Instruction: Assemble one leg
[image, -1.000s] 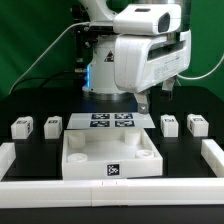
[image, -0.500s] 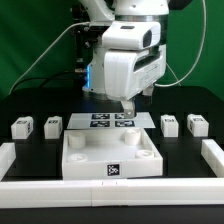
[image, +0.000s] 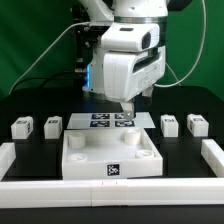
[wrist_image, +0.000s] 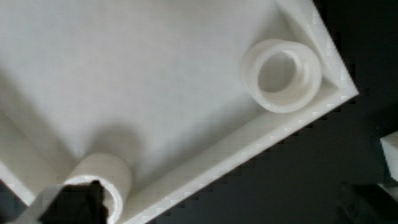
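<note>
Four small white legs with tags stand on the black table: two on the exterior view's left (image: 20, 128) (image: 52, 126) and two on its right (image: 170, 125) (image: 197, 125). My gripper (image: 128, 108) hangs over the far edge of the large white tray-like piece (image: 75, 160), well apart from every leg and holding nothing. The fingers show apart, with an open gap between them. The wrist view looks down on the tray-like piece (wrist_image: 143, 90), with one round socket (wrist_image: 281, 76) and another (wrist_image: 98, 172) beside a dark finger (wrist_image: 71, 200). One leg (wrist_image: 390, 152) shows at the frame's edge.
The marker board (image: 104, 121) lies behind the tray-like piece, under the arm. White rails run along the table's front (image: 110, 190) and both sides (image: 8, 155) (image: 213, 152). A green curtain hangs behind.
Over the last second the hand turned and shifted toward the exterior view's left, coming down over the tray-like piece's far edge. It has barely moved in the last half second.
</note>
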